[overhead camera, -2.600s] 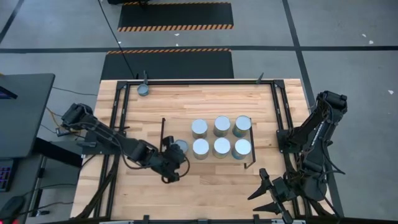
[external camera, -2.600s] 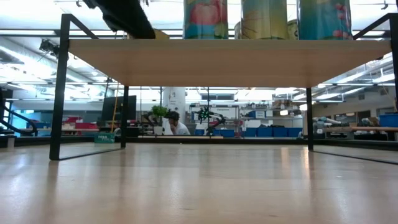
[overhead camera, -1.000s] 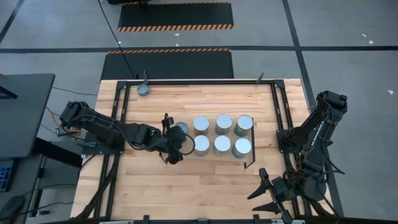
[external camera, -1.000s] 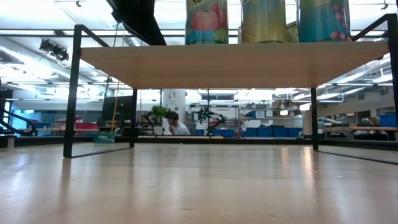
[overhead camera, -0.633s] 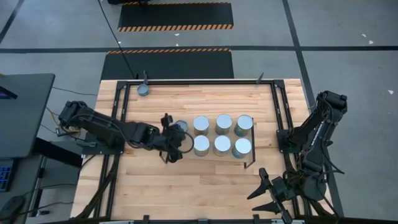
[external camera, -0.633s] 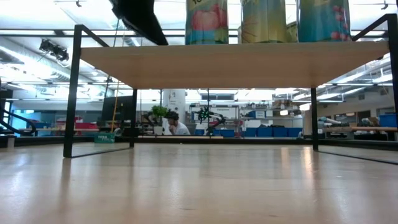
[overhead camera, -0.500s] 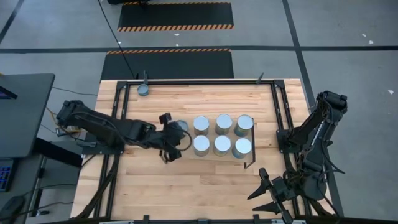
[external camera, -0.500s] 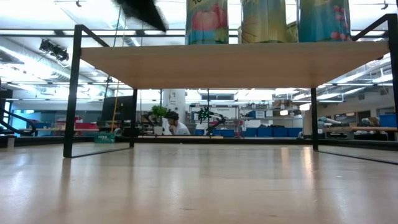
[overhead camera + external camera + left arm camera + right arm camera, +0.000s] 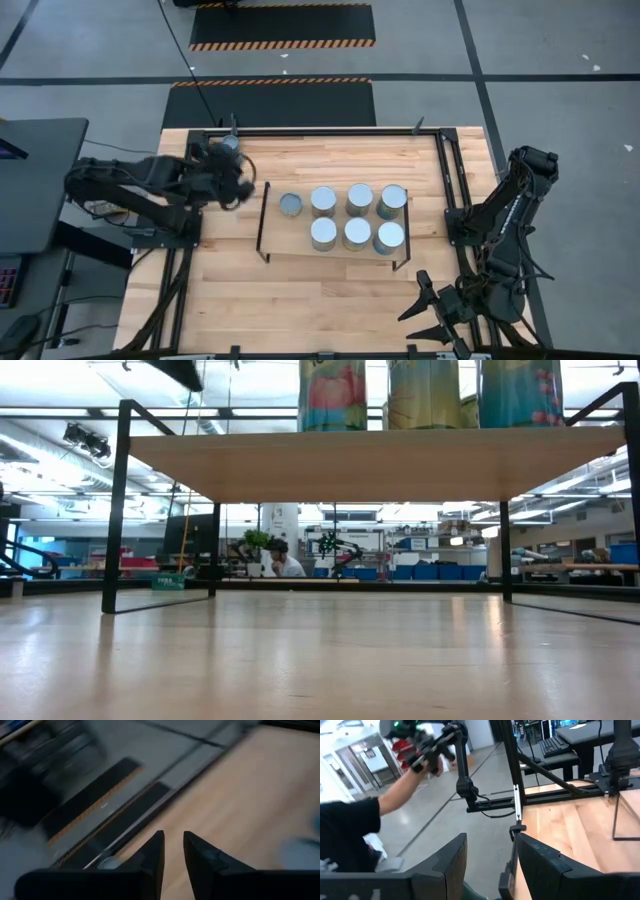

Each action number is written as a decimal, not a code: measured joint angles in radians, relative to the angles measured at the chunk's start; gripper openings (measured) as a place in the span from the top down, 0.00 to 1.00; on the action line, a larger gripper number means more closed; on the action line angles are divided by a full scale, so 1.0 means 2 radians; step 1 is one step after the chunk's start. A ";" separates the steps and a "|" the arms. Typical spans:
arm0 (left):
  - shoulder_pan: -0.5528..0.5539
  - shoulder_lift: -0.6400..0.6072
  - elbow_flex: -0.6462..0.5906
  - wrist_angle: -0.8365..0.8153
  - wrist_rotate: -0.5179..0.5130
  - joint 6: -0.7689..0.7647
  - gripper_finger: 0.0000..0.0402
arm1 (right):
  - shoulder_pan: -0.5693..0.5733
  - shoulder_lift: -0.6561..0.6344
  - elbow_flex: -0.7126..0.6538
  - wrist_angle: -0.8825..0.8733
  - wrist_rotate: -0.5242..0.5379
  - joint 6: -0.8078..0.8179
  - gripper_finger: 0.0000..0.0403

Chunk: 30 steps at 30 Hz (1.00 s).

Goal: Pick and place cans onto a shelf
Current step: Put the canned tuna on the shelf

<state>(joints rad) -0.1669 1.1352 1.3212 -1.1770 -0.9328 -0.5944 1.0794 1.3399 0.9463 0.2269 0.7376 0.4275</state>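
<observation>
Left pincer (image 9: 238,180) empty, nearly closed, above the table's far-left corner

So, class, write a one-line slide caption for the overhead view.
Seven cans stand on the shelf as the left gripper nears the last can by the table's far edge.

Low light-wood shelf with thin black wire end frames (image 9: 335,252) sits mid-table on big wooden tabletop (image 9: 300,310). Seven small silver-grey metal cans with shiny round tops on shelf: six (image 9: 358,199) in two rows of three, seventh (image 9: 290,204) alone beside them, on side toward left gripper. Eighth can (image 9: 231,144) at far table edge, just beyond left gripper (image 9: 240,184). Dark left arm reaches over table's far left corner. Right gripper (image 9: 430,310) parked at near right edge, well apart from cans, fingers spread.
</observation>
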 joint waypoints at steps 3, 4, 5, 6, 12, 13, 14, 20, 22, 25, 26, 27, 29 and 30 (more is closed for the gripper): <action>0.045 -0.011 0.000 -0.045 -0.012 -0.065 0.81 | -0.001 0.000 0.000 -0.003 0.000 -0.016 0.55; 0.065 -0.014 0.000 -0.047 -0.013 -0.083 0.81 | -0.002 0.000 0.000 -0.003 0.000 -0.023 0.55; 0.085 -0.015 -0.001 -0.050 -0.012 -0.099 0.81 | -0.004 0.000 0.000 -0.003 0.000 -0.031 0.55; 0.105 -0.016 -0.002 -0.050 -0.012 -0.113 0.81 | -0.006 0.000 0.000 -0.003 0.000 -0.038 0.55; 0.250 -0.016 -0.055 -0.029 0.008 -0.160 0.81 | -0.032 0.000 0.000 -0.003 0.000 -0.066 0.55; 0.274 -0.016 -0.070 -0.016 0.018 -0.152 0.80 | -0.037 0.000 0.000 -0.003 0.001 -0.067 0.55; 0.296 -0.015 -0.087 0.003 0.030 -0.140 0.79 | -0.040 0.000 0.000 -0.003 0.001 -0.067 0.55; 0.421 -0.015 -0.192 0.161 0.113 -0.076 0.61 | -0.047 0.000 0.000 -0.004 0.001 -0.076 0.53; 0.457 -0.015 -0.225 0.227 0.155 -0.062 0.53 | -0.045 0.000 0.000 -0.004 0.000 -0.080 0.51; 0.502 -0.015 -0.267 0.286 0.193 -0.063 0.38 | -0.042 0.000 0.000 -0.005 0.000 -0.081 0.48; 0.516 -0.015 -0.278 0.296 0.196 -0.064 0.34 | -0.042 0.000 0.000 -0.007 0.000 -0.081 0.46; 0.517 -0.014 -0.283 0.304 0.192 -0.064 0.29 | -0.040 0.000 0.000 -0.010 0.000 -0.080 0.45; 0.512 -0.008 -0.280 0.316 0.172 -0.071 0.22 | -0.040 0.000 0.000 -0.012 0.000 -0.079 0.42; 0.508 -0.003 -0.279 0.323 0.173 -0.079 0.19 | -0.040 0.000 0.000 -0.015 0.000 -0.076 0.41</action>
<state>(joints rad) 0.8498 1.1300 0.7624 -0.5305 -0.5865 -0.7526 1.0000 1.3399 0.9463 0.1976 0.7376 0.2755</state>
